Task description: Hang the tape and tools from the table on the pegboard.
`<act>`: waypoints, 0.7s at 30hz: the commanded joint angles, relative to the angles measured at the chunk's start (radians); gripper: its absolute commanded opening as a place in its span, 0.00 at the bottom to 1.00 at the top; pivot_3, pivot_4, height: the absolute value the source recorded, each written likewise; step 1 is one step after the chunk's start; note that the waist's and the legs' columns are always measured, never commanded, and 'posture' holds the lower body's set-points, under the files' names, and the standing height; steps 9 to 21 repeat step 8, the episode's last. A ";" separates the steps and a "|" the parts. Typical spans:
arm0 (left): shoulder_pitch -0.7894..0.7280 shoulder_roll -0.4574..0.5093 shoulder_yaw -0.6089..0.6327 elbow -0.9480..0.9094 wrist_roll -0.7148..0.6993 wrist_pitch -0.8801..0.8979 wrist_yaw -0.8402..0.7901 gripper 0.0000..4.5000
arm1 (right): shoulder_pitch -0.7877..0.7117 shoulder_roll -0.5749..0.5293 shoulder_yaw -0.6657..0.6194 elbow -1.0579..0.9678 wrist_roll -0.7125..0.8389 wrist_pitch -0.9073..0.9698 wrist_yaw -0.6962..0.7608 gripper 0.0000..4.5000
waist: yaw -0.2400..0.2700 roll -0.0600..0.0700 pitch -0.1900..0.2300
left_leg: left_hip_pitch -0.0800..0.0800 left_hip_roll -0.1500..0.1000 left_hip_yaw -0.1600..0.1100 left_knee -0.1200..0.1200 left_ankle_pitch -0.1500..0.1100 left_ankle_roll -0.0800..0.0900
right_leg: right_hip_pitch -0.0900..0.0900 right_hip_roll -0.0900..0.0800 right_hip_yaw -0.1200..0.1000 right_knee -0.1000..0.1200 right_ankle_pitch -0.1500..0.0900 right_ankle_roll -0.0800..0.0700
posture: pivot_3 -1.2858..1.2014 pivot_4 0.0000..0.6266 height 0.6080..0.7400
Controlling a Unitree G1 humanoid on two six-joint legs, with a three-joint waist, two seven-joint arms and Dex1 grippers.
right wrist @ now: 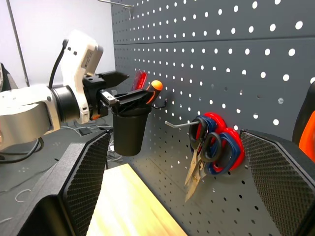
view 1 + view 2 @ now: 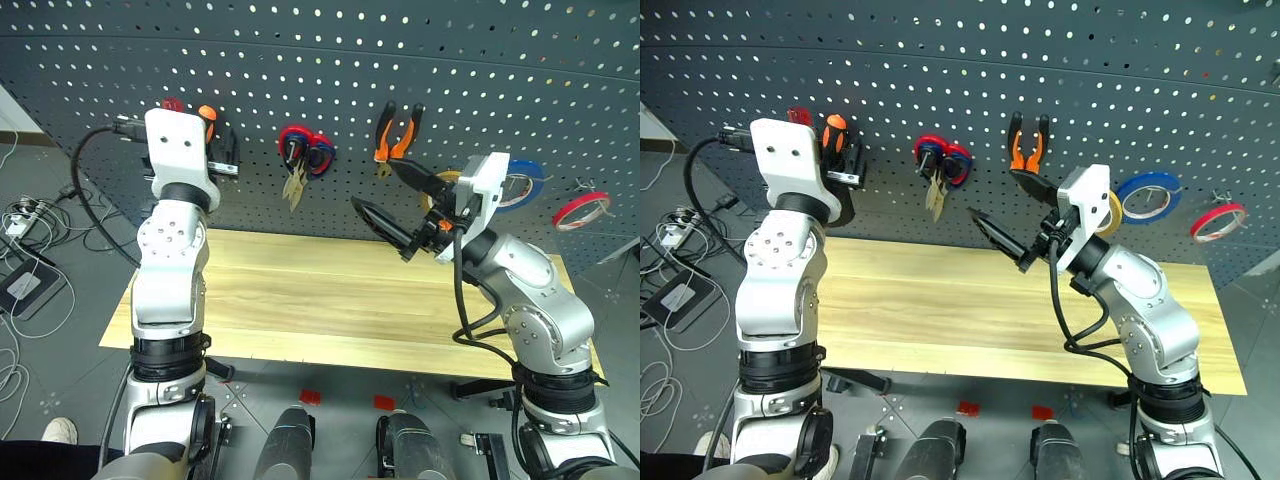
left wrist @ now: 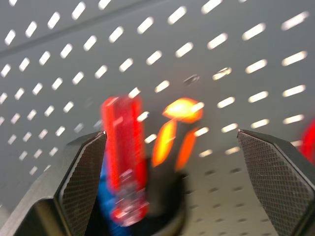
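My left gripper (image 3: pixel 171 133) is open in front of a black cup (image 1: pixel 129 130) on the pegboard (image 2: pixel 300 60). The red-handled screwdriver (image 3: pixel 123 157) stands in that cup beside an orange-handled one (image 3: pixel 177 132), between the spread fingers and untouched. Pliers (image 2: pixel 397 135) with orange-and-black handles hang from a hook. Dark-handled scissors (image 1: pixel 206 147) share a hook with a red-handled pair (image 1: pixel 231 145). My right gripper (image 2: pixel 395 205) is open and empty above the table (image 2: pixel 330 300), below the pliers. The tan tape (image 2: pixel 1110 212) hangs on the board, partly hidden behind my right wrist.
A blue roll (image 2: pixel 525 185) and a red roll (image 2: pixel 582 208) hang on the board at the right. Cables and a power strip (image 2: pixel 25 215) lie on the floor to the left of the table.
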 commanded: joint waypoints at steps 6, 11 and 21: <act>0.156 -0.101 -0.117 -0.179 -0.050 0.081 -0.051 1.00 | 0.121 -0.040 0.007 -0.110 -0.154 0.100 -0.197 1.00 | 0.000 0.000 -0.011 | 0.000 0.000 0.001 0.000 0.000 0.000 | 0.000 0.000 0.001 -0.001 0.000 0.000 | 0.57 0.25 1.00; 0.214 -0.125 -0.136 -0.174 -0.068 0.091 -0.064 1.00 | 0.162 -0.025 0.011 -0.110 -0.207 0.138 -0.270 1.00 | 0.000 0.000 -0.015 | 0.001 0.000 0.001 0.000 0.000 0.000 | 0.000 0.000 0.002 -0.001 0.000 0.000 | 0.57 0.24 1.00; 0.214 -0.125 -0.136 -0.174 -0.068 0.091 -0.064 1.00 | 0.162 -0.025 0.011 -0.110 -0.207 0.138 -0.270 1.00 | 0.000 0.000 -0.015 | 0.001 0.000 0.001 0.000 0.000 0.000 | 0.000 0.000 0.002 -0.001 0.000 0.000 | 0.57 0.24 1.00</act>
